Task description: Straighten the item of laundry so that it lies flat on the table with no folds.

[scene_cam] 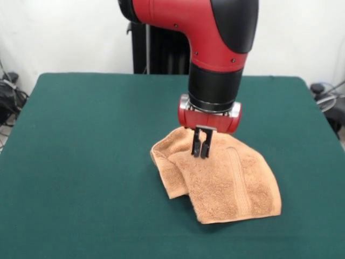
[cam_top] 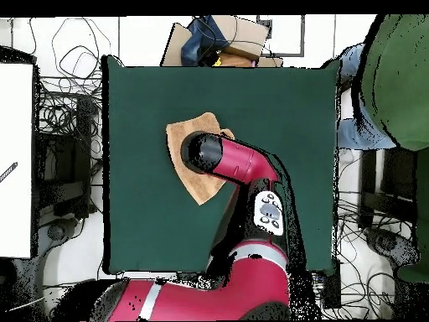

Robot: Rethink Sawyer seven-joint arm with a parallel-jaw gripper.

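The light orange-tan towel (scene_cam: 226,183) lies crumpled near the middle of the dark green table (scene_cam: 81,162), its left side folded over and one woven stripe showing on the right. My gripper (scene_cam: 201,155) points straight down onto the towel's upper middle, its fingers (scene_cam: 197,145) drawn together and holding nothing. In the overhead view the arm covers the gripper, and the towel (cam_top: 186,149) shows beside the arm on the table (cam_top: 142,101).
Green felt surrounds the towel on all sides. A person in green (cam_top: 394,75) is at the overhead view's upper right edge. Cables and boxes (cam_top: 222,38) lie beyond the table's edges.
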